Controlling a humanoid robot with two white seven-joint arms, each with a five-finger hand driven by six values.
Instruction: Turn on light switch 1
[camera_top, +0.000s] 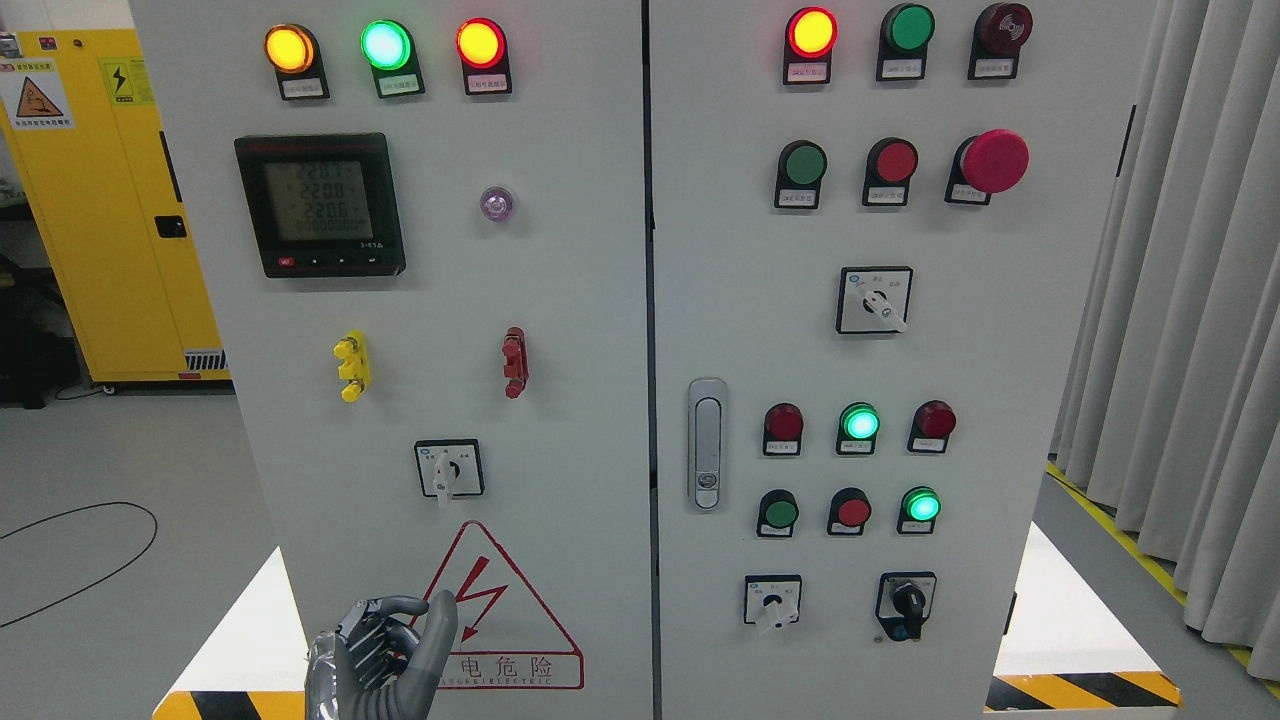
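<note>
Left robot hand sits at lower left, fingers loosely curled, holding nothing. The rotary switch above it looks stiff and small; pinch its white knob.

My left hand is raised at the bottom of the grey cabinet, fingers loosely curled and holding nothing, just left of the red warning triangle. Above that triangle sits a small rotary switch, its knob pointing down. Higher still is the digital meter, its digits too small for me to read surely. Right of the triangle, the door handle stands upright.
</note>
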